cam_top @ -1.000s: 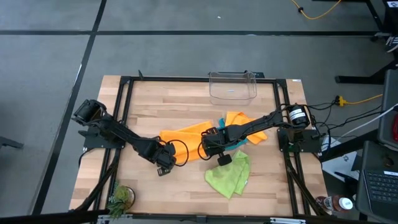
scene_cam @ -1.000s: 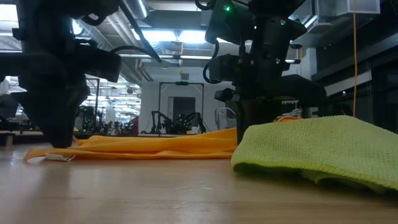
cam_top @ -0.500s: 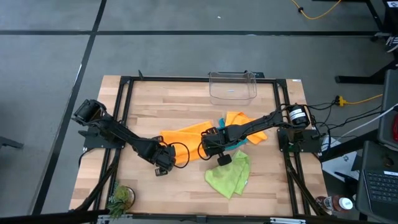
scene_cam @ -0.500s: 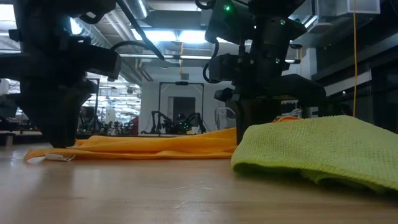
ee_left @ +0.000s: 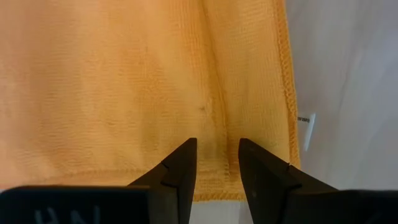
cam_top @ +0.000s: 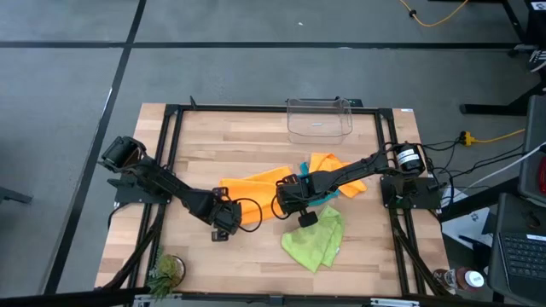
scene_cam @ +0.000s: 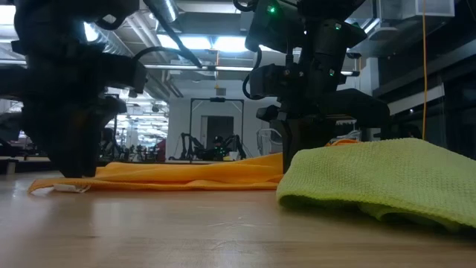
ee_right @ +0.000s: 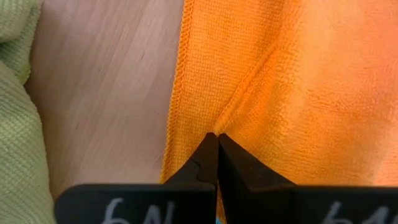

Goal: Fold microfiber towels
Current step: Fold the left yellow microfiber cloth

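The lime green towel (scene_cam: 387, 179) is lying bunched nearest the front edge of the wooden surface (cam_top: 256, 247), right of centre, with its edge also showing in the right wrist view beside bare wood.

Just behind it, the long orange towel (cam_top: 256, 182) is stretching across the middle of the surface, lying flat with a raised crease running through it. The left pincer (ee_left: 216, 163) is pointing down over this towel's left end, near the hemmed edge and a small white tag (ee_left: 306, 130); its fingers are standing partly apart with orange cloth showing in the gap, and whether they are actually gripping the fabric cannot be told. The right pincer (ee_right: 216, 163) is sitting at the towel's right end with its fingers pressed together, pinching a ridge of the orange cloth close to the stitched border.

Further back and to the right, a second orange towel (cam_top: 328, 162) is lying partly under the right arm, with a teal-blue towel (cam_top: 322, 198) peeking out beneath the arm, between the orange cloths and the green one.

At the far edge of the surface, a clear plastic bin (cam_top: 319, 118) is standing well apart from the towels.
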Robot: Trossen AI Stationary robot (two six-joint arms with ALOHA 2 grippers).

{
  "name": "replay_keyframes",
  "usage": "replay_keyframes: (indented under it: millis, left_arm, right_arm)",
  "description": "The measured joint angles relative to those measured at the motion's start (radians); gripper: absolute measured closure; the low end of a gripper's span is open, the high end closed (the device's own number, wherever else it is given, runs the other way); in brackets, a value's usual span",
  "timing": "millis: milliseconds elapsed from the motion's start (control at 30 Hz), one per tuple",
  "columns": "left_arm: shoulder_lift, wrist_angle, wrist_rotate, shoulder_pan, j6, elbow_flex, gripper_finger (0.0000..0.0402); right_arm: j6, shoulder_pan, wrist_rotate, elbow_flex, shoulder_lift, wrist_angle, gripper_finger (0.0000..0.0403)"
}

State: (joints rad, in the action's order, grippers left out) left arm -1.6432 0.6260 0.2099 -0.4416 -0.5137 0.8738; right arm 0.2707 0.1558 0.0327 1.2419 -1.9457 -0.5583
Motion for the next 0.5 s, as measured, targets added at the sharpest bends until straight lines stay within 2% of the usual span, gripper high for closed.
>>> replay_keyframes:
  millis: [500]
  left_arm:
    - [0.0, -0.013, 0.008, -0.001, -0.058, -0.025, 0.0294]
  right_arm:
    - [0.0, 0.0, 0.0, 0.0, 0.0, 0.0, 0.0398]
